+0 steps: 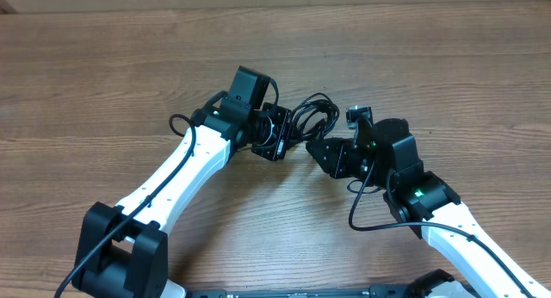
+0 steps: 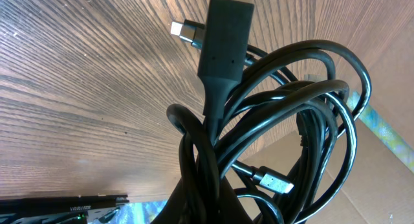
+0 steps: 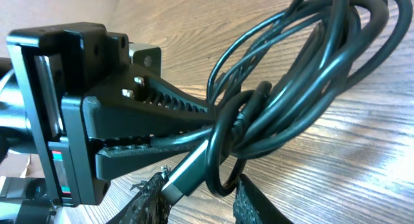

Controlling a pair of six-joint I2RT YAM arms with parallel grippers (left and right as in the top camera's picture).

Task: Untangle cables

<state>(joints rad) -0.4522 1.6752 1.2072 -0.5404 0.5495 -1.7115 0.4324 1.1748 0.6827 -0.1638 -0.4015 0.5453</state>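
Note:
The cables [image 1: 315, 115] are a knotted bundle of thin black cords lifted between the two arms at the table's middle. My left gripper [image 1: 291, 134] is shut on the bundle's stem. In the left wrist view the cables [image 2: 291, 120] loop out from the bottom edge, with a big black plug [image 2: 223, 49] pointing up and a small silver-tipped plug [image 2: 275, 183] lower down. In the right wrist view the left gripper [image 3: 187, 130] clamps the cords. My right gripper [image 3: 204, 198] stands open below, its fingers either side of the plug body [image 3: 194, 169] and one cable loop [image 3: 223, 179].
The wooden table [image 1: 103, 65] spreads all round the arms. Thicker black wires [image 1: 366, 214] run along both arms. A cardboard surface [image 2: 381, 185] shows beyond the table's edge in the left wrist view.

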